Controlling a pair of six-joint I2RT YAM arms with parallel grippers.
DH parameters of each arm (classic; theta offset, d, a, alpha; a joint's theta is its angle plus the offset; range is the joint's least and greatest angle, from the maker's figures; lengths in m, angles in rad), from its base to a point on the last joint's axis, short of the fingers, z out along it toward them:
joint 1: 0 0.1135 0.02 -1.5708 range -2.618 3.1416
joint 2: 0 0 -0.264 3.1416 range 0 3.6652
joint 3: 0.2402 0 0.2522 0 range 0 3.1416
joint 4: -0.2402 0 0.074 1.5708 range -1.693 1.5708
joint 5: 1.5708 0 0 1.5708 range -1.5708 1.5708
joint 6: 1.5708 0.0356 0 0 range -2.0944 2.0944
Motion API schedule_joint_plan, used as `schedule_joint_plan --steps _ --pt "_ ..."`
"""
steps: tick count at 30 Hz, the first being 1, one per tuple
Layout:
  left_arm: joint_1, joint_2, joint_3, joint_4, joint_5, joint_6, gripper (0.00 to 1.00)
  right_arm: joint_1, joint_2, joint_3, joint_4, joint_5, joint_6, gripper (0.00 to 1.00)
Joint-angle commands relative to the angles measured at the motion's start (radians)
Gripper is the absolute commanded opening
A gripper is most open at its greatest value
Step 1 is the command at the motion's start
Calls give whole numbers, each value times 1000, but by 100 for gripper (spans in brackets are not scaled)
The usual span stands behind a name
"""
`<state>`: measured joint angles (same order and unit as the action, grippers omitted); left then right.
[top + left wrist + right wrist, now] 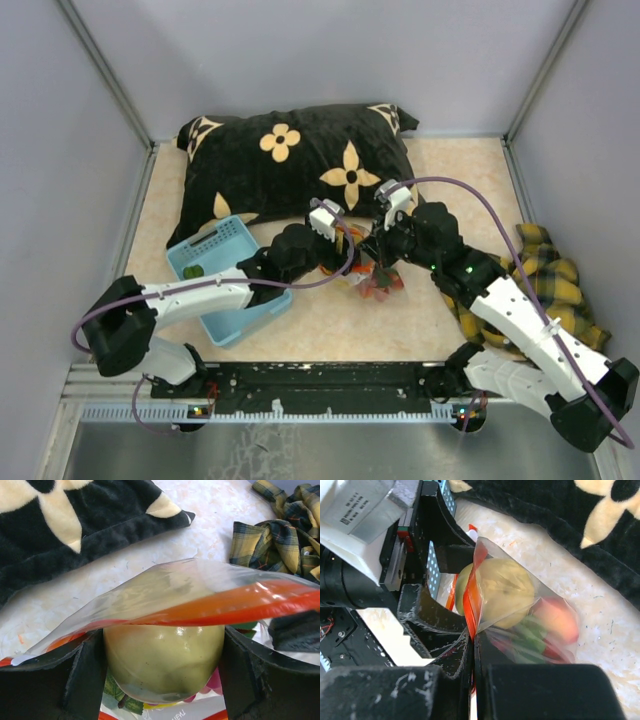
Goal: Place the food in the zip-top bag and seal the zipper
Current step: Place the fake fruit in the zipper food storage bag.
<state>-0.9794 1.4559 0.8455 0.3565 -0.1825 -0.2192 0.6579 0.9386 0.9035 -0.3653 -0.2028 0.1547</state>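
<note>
A yellow-green pear-like piece of food (162, 660) fills the gap between my left gripper's (162, 647) two black fingers, touching both. It sits at the mouth of the clear zip-top bag (165, 587), whose upper lip with the red zipper (250, 605) lies across the top of the fruit. My right gripper (474, 635) is shut on the zipper (471, 600) at the mouth's edge. Inside the bag (540, 630) I see an orange-pink peach (560, 620) and green pieces (530, 632) behind the pear (502, 592). From above, both grippers meet at the bag (380, 282) in mid-table.
A light blue basket (225, 275) with a green piece (193, 270) in it stands left of the bag. A black flowered pillow (290, 160) lies behind. A plaid cloth (545, 275) is bunched at the right, under the right arm.
</note>
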Motion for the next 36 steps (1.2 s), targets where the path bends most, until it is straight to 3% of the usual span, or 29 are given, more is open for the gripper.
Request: schedule_joint_plan --steps 1,8,15,21,36 --pt "3 -63 27 -38 24 -27 81 3 -34 20 99 27 9 0" --pt "3 -91 28 -100 26 -54 85 4 -35 16 108 46 21 0" --pt "3 -49 33 -44 56 -58 88 3 -31 11 118 36 29 0" --pt "4 -23 41 -6 59 -45 100 4 -36 11 111 38 29 0" --pt "4 -118 13 -54 48 -82 100 3 -32 1 128 44 28 0"
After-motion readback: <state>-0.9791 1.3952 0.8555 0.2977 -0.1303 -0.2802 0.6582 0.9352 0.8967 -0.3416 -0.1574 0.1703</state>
